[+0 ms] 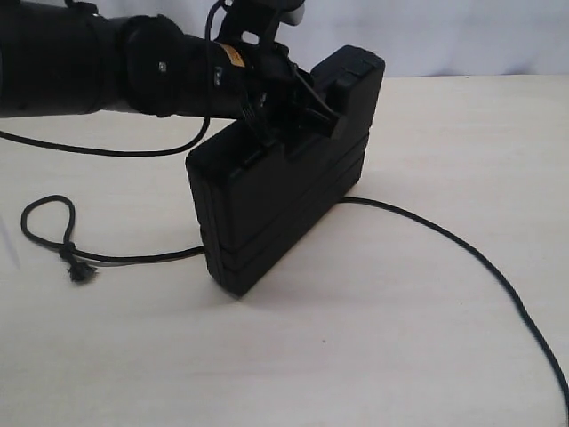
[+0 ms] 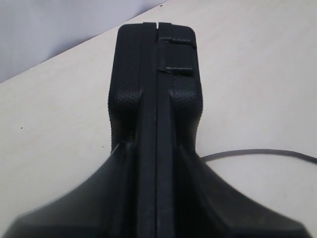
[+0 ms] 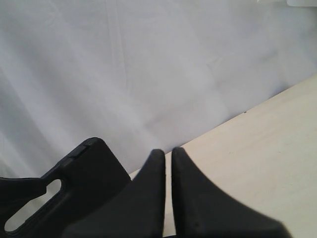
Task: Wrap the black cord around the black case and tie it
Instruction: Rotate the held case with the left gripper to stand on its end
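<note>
Left gripper (image 1: 298,105) of mine, reaching in from the upper left, clamps narrowly on the top edge of the flat rectangular matte black plastic case (image 1: 276,205). The case stands tilted on its edge at centre frame on the pale tabletop (image 1: 356,356). A long thin black braided cord (image 1: 462,245) meets the case's base on both sides, looped with a knotted end at left and trailing to the lower right corner. My right gripper (image 3: 168,163) is closed on nothing, beside the case's handle cutout.

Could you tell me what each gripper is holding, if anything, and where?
The left gripper clamps the standing black case by its top edge; the right gripper, jaws shut, holds nothing.
</note>
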Robot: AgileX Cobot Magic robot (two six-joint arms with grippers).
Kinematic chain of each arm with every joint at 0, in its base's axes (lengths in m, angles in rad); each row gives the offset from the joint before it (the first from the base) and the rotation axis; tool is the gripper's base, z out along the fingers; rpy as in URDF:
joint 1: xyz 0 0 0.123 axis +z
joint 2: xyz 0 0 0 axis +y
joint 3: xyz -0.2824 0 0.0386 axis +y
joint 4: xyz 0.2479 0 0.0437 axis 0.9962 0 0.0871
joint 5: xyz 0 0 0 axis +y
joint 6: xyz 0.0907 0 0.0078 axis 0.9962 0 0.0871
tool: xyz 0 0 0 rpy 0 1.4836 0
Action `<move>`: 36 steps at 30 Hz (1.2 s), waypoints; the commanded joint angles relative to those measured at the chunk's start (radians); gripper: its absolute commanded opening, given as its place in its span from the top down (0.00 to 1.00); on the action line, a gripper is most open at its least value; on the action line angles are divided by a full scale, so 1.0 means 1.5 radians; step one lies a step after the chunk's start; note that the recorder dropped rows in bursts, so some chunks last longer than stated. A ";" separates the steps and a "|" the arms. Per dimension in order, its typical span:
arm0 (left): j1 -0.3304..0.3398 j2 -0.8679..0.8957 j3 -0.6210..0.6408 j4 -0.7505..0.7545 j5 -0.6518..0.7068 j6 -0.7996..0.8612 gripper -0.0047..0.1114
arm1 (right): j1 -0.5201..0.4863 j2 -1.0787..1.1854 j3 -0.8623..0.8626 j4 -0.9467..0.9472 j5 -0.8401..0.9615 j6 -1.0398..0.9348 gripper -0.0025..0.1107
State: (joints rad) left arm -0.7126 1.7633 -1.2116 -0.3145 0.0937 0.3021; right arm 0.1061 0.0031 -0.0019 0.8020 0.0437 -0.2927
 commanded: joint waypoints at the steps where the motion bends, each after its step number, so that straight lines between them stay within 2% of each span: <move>1: -0.007 -0.011 -0.007 0.238 -0.044 -0.246 0.96 | 0.001 -0.002 0.001 0.000 -0.004 -0.004 0.94; 3: -0.007 -0.011 -0.007 0.338 -0.038 -0.346 0.96 | 0.001 -0.002 0.001 0.000 -0.004 -0.004 0.94; 5: -0.007 -0.011 -0.011 0.397 -0.022 -0.396 0.96 | 0.001 -0.002 0.001 0.000 -0.004 -0.004 0.94; 11: -0.007 -0.011 -0.051 0.400 0.054 -0.400 0.96 | 0.001 -0.002 0.001 0.000 -0.004 -0.004 0.94; 15: -0.007 -0.011 -0.073 0.437 0.084 -0.448 0.96 | 0.001 -0.002 0.001 0.000 -0.004 -0.004 0.94; 18: -0.007 -0.011 -0.079 0.525 0.103 -0.528 0.96 | 0.001 -0.002 0.001 0.000 -0.004 -0.004 0.94; 22: -0.007 -0.011 -0.079 0.679 0.150 -0.709 0.96 | 0.001 -0.002 0.001 0.000 -0.004 -0.004 0.94; 24: -0.007 -0.011 -0.079 0.722 0.180 -0.759 0.96 | 0.001 -0.002 0.001 0.000 -0.004 -0.004 0.94; 36: -0.005 -0.011 -0.079 0.720 0.198 -0.861 0.96 | 0.001 -0.002 0.001 0.000 -0.004 -0.004 0.94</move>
State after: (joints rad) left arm -0.7197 1.7633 -1.3059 0.7519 0.4417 -0.9450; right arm 0.1061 0.0031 -0.0019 0.8020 0.0437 -0.2927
